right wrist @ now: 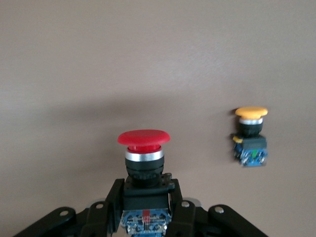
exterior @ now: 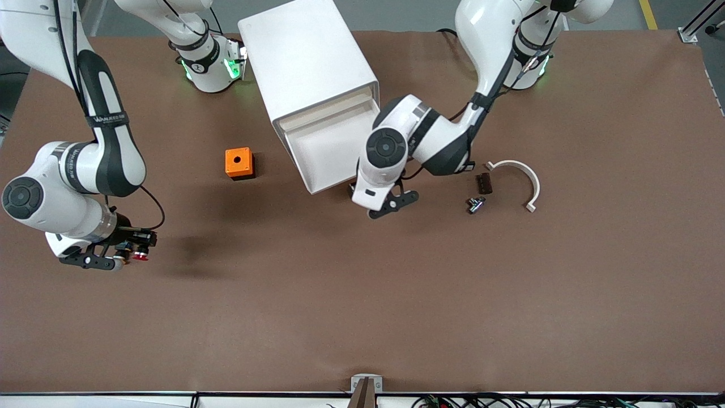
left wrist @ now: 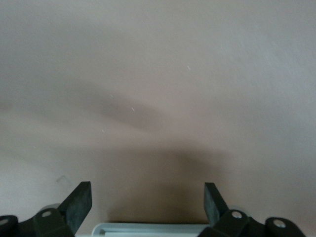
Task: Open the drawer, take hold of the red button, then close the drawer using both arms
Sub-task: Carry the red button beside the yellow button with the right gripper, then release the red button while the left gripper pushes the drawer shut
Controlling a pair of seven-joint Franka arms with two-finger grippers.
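Button [right wrist: 143,148] clamped in your right tool [exterior: 122,256] above worktop [exterior: 362,294]; left tool [left wrist: 147,202] wide at open drawer [exterior: 334,150]. Off-centre push could jam it.

Front view: I look down steeply from high across the table [exterior: 362,317], facing both arm bases along the top edge; the whole table fits in.
Left wrist view: my camera sits just above the left tool [left wrist: 148,205], close to the table [left wrist: 158,74], looking out past the fingers [left wrist: 79,202] and a pale drawer edge [left wrist: 148,228].
Right wrist view: I see past the right tool [right wrist: 148,207] from close in, aimed down at the table [right wrist: 98,59].
Shared: each wrist view shows a small patch of the brown surface that the front view covers entirely; the wrist views do not overlap.
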